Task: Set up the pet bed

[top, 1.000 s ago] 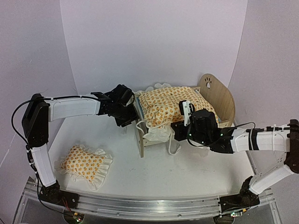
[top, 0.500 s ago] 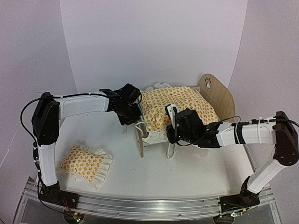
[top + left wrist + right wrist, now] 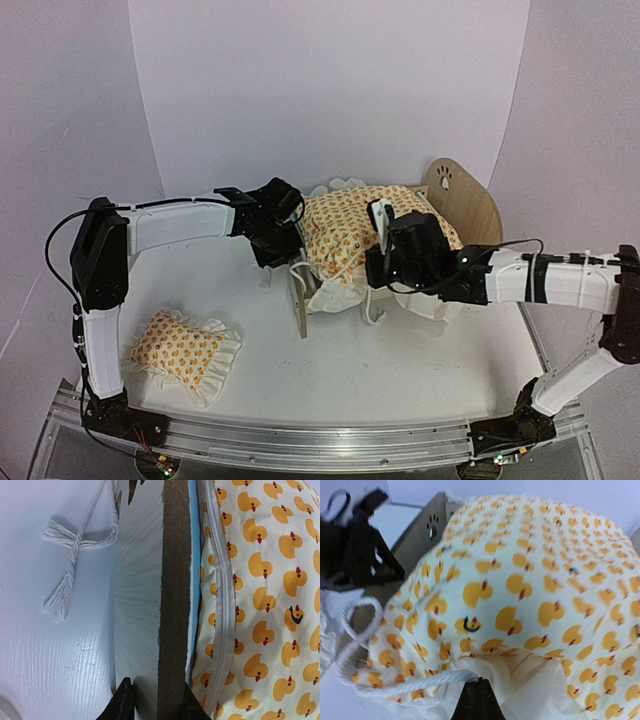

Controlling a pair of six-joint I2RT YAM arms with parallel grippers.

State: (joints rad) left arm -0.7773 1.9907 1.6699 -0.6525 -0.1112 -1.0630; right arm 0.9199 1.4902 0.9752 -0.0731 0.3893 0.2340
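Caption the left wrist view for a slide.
Left gripper clamps the plywood footboard, duck-print blanket beside it, tasselled cord on the table.

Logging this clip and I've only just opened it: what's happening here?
Both arms are at the pet bed. The left gripper is clamped on its plywood footboard, fingers either side of the edge. The right gripper is shut on a white cord by the duck-print blanket, which covers the mattress. The matching pillow lies apart on the table, not yet on the bed.

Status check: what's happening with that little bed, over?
Left fingers clamped on pet bed footboard. Right fingers pinch white cord. Pillow aside on table.
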